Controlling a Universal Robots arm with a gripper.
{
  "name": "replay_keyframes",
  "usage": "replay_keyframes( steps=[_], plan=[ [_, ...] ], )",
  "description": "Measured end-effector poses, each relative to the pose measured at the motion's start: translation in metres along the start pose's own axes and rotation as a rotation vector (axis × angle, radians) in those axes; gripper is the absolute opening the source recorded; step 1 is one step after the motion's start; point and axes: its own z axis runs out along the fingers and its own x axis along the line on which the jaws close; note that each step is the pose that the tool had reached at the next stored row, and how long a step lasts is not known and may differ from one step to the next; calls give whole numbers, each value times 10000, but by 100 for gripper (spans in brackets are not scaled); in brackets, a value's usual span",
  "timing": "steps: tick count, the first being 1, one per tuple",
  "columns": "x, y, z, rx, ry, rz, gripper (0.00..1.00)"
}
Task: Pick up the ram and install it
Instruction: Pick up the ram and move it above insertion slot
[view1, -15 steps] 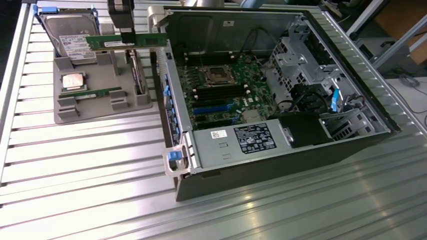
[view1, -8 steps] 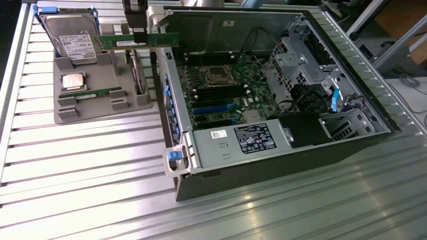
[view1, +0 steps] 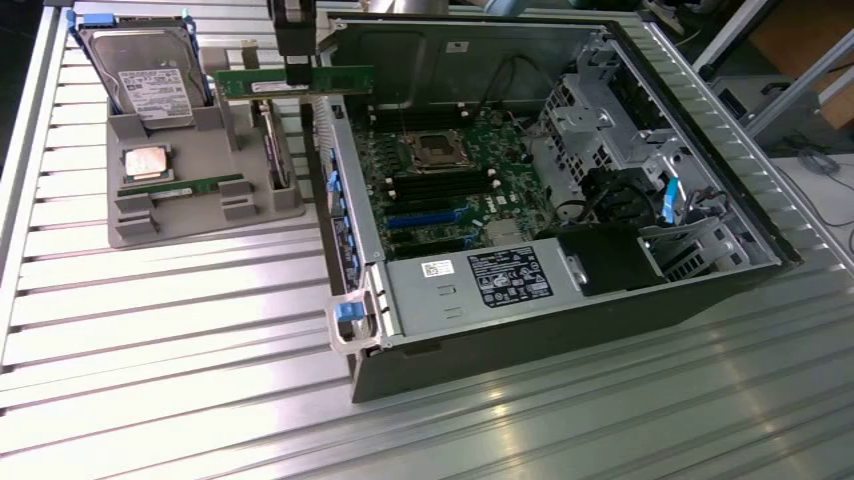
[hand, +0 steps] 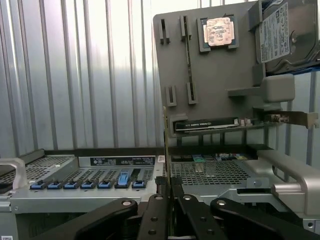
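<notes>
Pincer (hand: 168, 202) clamped on edge-on ram (hand: 166, 150), grey holder (hand: 220, 75) beyond, processor (hand: 218, 31) and hard drive (hand: 287, 32) on it

Bright glare streaks the ribbed metal table (view1: 200, 330) — the case interior (view1: 400, 55) sits dimmer

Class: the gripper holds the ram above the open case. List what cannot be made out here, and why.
- Exterior view: the top of the gripper, cut off by the picture's top edge.
- Exterior view: sticker print on the ram, too small.
- Wrist view: the ram's faces, since it is edge-on.
- Exterior view: whether the memory slots are empty, too small.
- Wrist view: part of the hard drive, cut by the picture's edge.
</notes>
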Motion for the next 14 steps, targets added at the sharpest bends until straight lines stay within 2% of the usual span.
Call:
replay_keyframes(
  steps=[6, 14],
  plan=[
    [-7, -192, 8, 0, 0, 0, 13],
    [-12, -355, 15, 0, 0, 0, 13]
  ],
)
